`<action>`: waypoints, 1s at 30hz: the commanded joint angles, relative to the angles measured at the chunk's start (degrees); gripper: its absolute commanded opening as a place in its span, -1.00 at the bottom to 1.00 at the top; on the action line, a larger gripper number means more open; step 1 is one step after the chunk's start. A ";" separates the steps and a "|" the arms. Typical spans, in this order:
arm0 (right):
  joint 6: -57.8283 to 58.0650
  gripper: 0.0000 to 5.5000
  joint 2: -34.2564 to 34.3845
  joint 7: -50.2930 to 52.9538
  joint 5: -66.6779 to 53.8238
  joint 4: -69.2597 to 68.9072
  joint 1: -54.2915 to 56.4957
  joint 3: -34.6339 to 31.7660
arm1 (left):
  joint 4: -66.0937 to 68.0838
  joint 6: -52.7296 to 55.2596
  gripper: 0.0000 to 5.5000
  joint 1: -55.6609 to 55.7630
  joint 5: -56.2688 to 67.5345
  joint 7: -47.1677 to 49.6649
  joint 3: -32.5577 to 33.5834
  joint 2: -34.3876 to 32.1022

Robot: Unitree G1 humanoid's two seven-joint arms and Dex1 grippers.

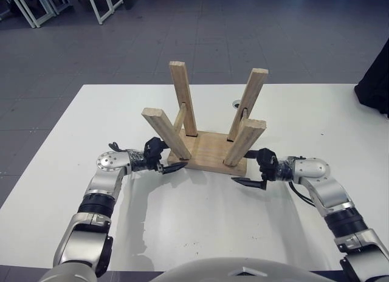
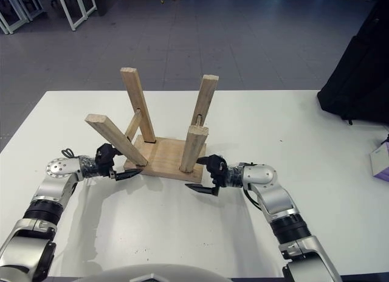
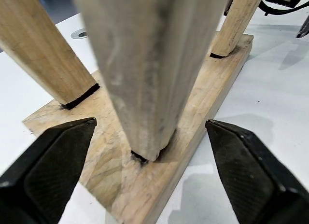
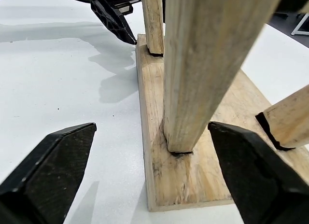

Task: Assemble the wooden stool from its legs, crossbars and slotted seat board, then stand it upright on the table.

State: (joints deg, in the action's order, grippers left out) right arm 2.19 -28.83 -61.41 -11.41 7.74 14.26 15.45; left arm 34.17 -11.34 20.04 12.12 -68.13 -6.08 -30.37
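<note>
The wooden stool lies upside down on the white table (image 1: 182, 227), its seat board (image 1: 206, 153) flat and its legs pointing up and splayed. The back legs (image 1: 182, 96) (image 1: 249, 99) stand taller in view than the near legs (image 1: 161, 127) (image 1: 245, 140). Short crossbars (image 1: 180, 120) join the legs on each side. My left gripper (image 1: 172, 163) is open at the board's near left corner, its fingers (image 3: 58, 161) either side of the near left leg (image 3: 145, 74) without touching it. My right gripper (image 1: 250, 169) is open at the near right corner, astride the near right leg (image 4: 203, 64).
A round cable hole (image 1: 237, 103) sits in the table behind the stool. A black bag (image 2: 358, 69) stands on the table at the back right, and a small box (image 2: 382, 161) lies at the far right. Bare tabletop lies in front of the stool.
</note>
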 commanded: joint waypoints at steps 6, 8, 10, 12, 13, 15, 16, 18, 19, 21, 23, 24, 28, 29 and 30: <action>-4.83 -0.10 2.06 -2.22 0.08 3.01 2.42 -0.16 | -2.58 1.87 -0.06 -1.10 0.89 -2.74 0.16 -0.03; -5.25 -0.25 1.97 -2.37 0.13 3.15 2.12 -0.28 | -5.78 3.56 -0.18 -3.71 2.08 -3.88 0.02 -0.49; -5.59 -0.36 1.85 -2.45 0.11 3.39 1.73 -0.45 | -8.97 5.17 -0.27 -6.23 2.90 -5.15 -0.44 -1.20; -5.53 -0.50 1.61 -2.64 -0.23 2.83 1.32 -0.70 | -12.90 7.25 -0.40 -8.63 4.02 -5.95 -0.58 -1.94; -5.31 -0.55 1.39 -2.78 -0.50 2.28 1.11 -0.88 | -15.07 8.48 -0.47 -9.79 4.81 -6.26 -0.47 -2.26; -3.79 -0.56 0.01 -4.31 -1.90 -0.47 -0.11 -1.77 | -20.37 10.98 -0.51 -13.03 6.65 -6.21 0.17 -2.96; -2.44 -0.56 -1.20 -5.33 -3.06 -2.84 -1.38 -2.40 | -23.00 12.33 -0.51 -14.75 7.57 -5.89 0.52 -3.32; 2.54 -0.57 -5.21 -8.07 -7.28 -9.66 -4.86 -4.41 | -29.66 16.20 -0.52 -18.62 10.76 -5.69 1.52 -4.30; 5.56 -0.58 -7.50 -9.52 -9.81 -13.21 -6.31 -5.63 | -34.09 18.97 -0.52 -21.09 13.43 -5.73 2.34 -5.04; 14.49 -0.60 -11.97 -11.49 -16.57 -20.55 -8.11 -8.19 | -44.42 26.02 -0.54 -26.43 21.38 -5.57 4.99 -6.69; 28.38 -0.60 -18.32 -13.69 -27.64 -28.05 -9.71 -10.59 | -56.31 36.29 -0.56 -31.07 37.35 -2.15 9.55 -7.87; 34.44 -0.60 -21.01 -14.76 -32.69 -30.35 -9.85 -11.38 | -60.85 40.07 -0.57 -33.27 43.72 -0.42 11.28 -8.50; 57.87 -0.63 -26.15 -13.38 -44.58 -28.22 -2.08 -9.77 | -73.35 48.29 -0.60 -44.84 61.25 10.09 12.35 -8.96; 62.82 -0.63 -26.14 -12.58 -45.82 -25.86 0.84 -8.93 | -74.35 49.35 -0.60 -47.50 61.33 12.01 11.53 -8.42; 67.38 -0.63 -25.75 -11.60 -46.85 -23.49 3.49 -8.39 | -74.77 50.47 -0.60 -49.60 62.34 14.62 11.02 -7.71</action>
State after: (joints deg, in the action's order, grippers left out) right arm 55.30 -52.56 -76.80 -53.84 -18.60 8.66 5.73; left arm -30.98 36.66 -25.27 62.47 -58.10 4.52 -39.45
